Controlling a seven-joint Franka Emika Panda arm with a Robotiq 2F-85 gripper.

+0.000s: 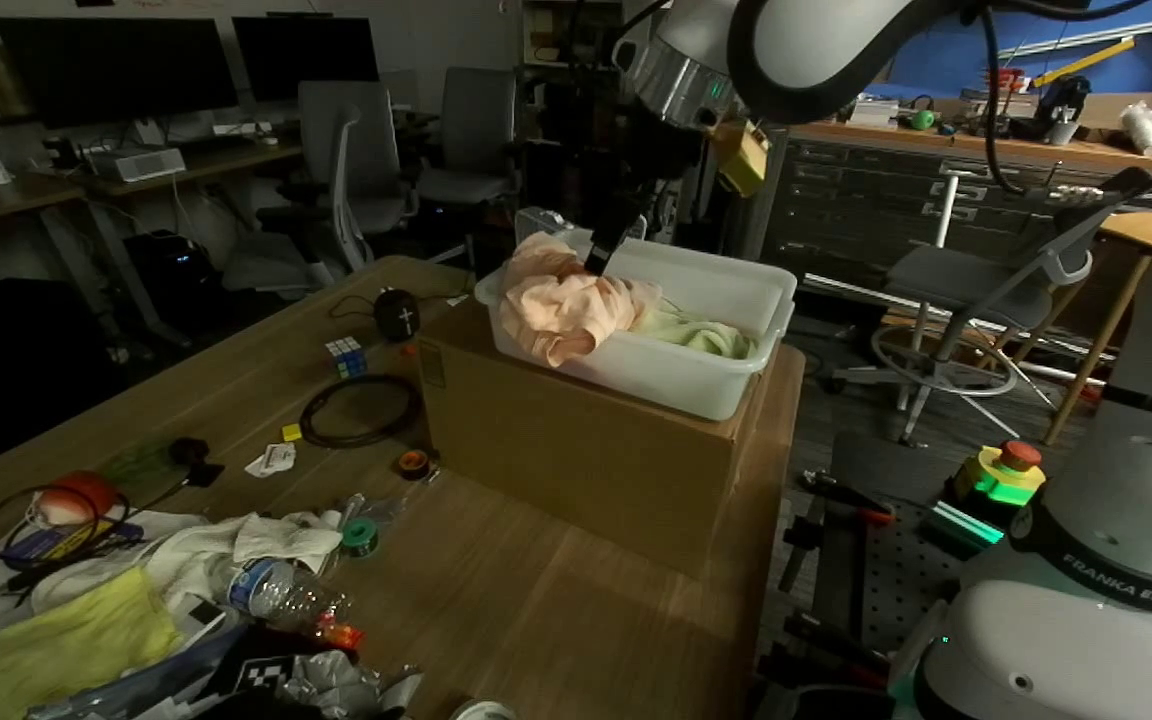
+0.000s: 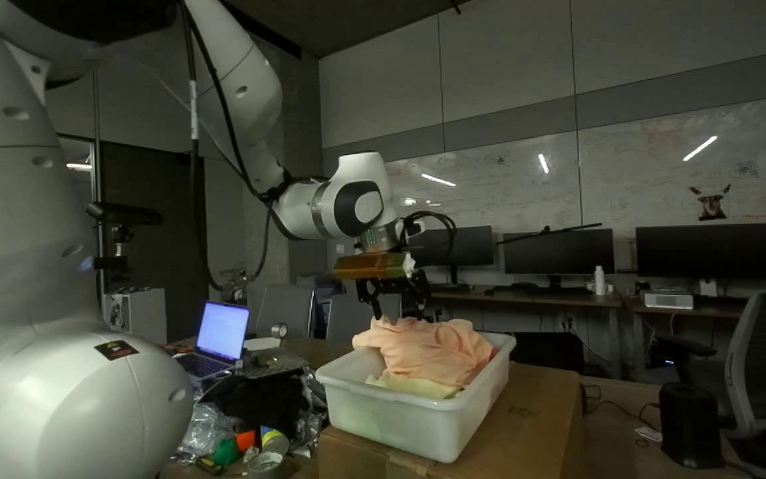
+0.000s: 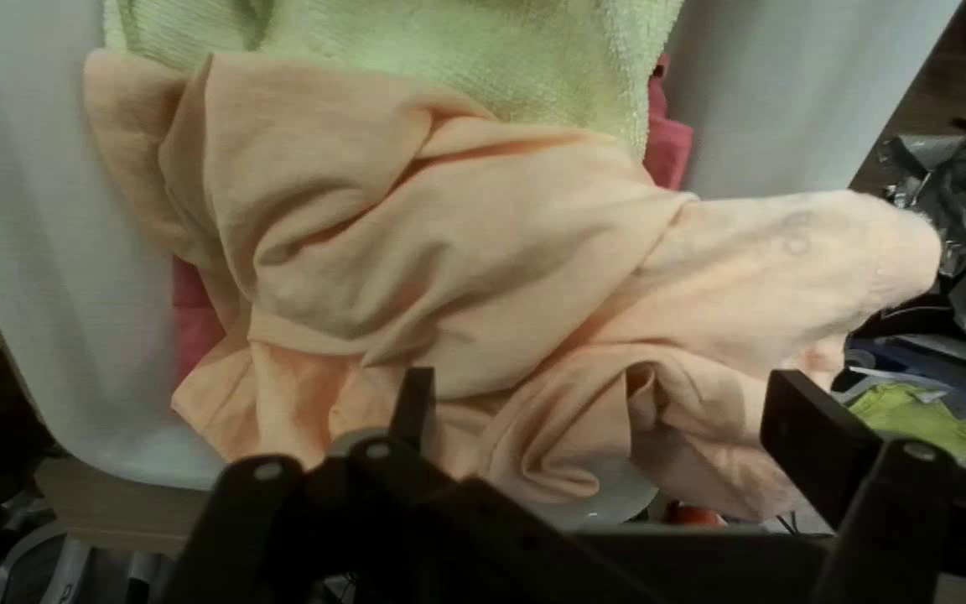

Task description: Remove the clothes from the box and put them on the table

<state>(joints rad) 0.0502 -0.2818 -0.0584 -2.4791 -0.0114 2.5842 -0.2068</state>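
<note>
The peach cloth [image 3: 416,252] lies heaped in the white tub [image 2: 389,419], toward the end farther from the arm [image 2: 243,100], one flap [image 1: 571,345] spilling over a long rim. Its longer run goes crosswise of the tub, much as the fingers [image 3: 823,449] are spread, and it lies below the gripper [image 3: 596,407], with most of its bulk on the tub's middle side. The gripper is parted, nothing pinched that I can see; whether the tips touch the folds I cannot tell. I'd guess the coming squeeze gathers a fold, though it could slip off a shallow one. The towel [image 3: 399,71], partly under the peach cloth, reaches toward the tub's end nearer the arm, and pink cloth [image 3: 669,149] peeks out along both of the tub's long sides. Below the tub is a carton [image 1: 586,470], and under that the table [image 1: 526,610], where I take it these have yet to go. Past the tub's flap side lies a bottle [image 1: 291,600], its blue label [image 1: 251,582] too small to read. The only words I make out are FRANKA EMIKA, on the arm's band [image 1: 1121,582], off the tub's arm-side end; in an exterior view the whiteboard [image 2: 509,163] scrawl behind the tub is illegible.
</note>
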